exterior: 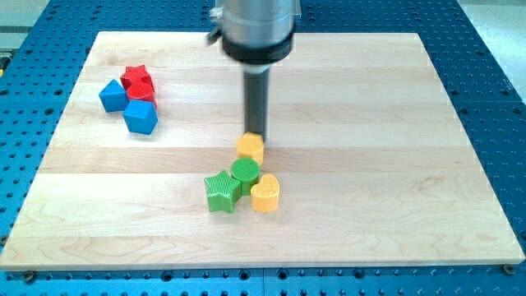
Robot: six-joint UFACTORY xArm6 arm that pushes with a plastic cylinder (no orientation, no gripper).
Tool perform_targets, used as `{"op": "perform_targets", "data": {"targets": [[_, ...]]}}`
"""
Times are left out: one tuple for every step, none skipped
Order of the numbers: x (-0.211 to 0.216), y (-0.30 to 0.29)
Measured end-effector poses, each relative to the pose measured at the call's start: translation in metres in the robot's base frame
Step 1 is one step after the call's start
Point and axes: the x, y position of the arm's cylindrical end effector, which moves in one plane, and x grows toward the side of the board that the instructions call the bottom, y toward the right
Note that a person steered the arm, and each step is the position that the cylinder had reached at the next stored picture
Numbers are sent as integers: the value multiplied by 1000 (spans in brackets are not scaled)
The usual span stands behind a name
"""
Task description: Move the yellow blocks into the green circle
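Touching yellow block — my tip

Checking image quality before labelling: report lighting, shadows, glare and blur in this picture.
Camera view: even, bright lighting on the wooden board; only soft, short shadows under the yellow block and green cylinder; mild sheen on the metal housing at the view's top; my tip is motion-blurred and the blocks look slightly soft.
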Motion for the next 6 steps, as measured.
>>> {"op": "perform_targets", "data": {"targets": [[1, -15], [-36, -38], [-97, -43], [-147, -110], [-168, -176], [-146, -202]]}}
